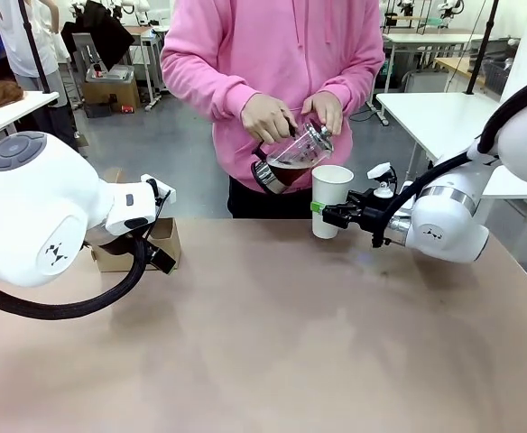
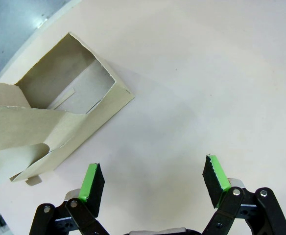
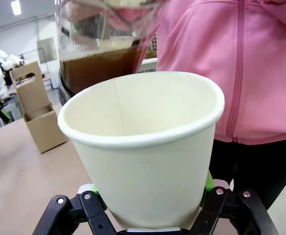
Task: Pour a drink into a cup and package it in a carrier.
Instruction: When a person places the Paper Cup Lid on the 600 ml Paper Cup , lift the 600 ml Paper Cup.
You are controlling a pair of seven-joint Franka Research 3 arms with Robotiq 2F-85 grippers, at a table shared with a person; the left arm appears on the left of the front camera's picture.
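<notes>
Left tool (image 2: pixel 153 169) gapes over the tan table (image 1: pixel 272 343), right tool (image 1: pixel 321 209) clamps the cup (image 1: pixel 332 191), grey floor (image 1: pixel 169 149) beyond.

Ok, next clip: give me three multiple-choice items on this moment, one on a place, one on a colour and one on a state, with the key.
1. Where is the cardboard carrier?
A. On the table, near the left gripper
B. On the floor
C. On a shelf behind

2. What colour is the person's top?
A. Blue
B. Pink
C. Grey

3. The white cup is:
A. Lying on its side
B. Standing free with a lid on
C. Gripped by the right gripper

Key:
1 A: it sits on the tabletop just ahead of the open left gripper.
2 B: the hoodie is plainly pink.
3 C: the green pads clamp its sides while the person tilts the jug over it.
</notes>
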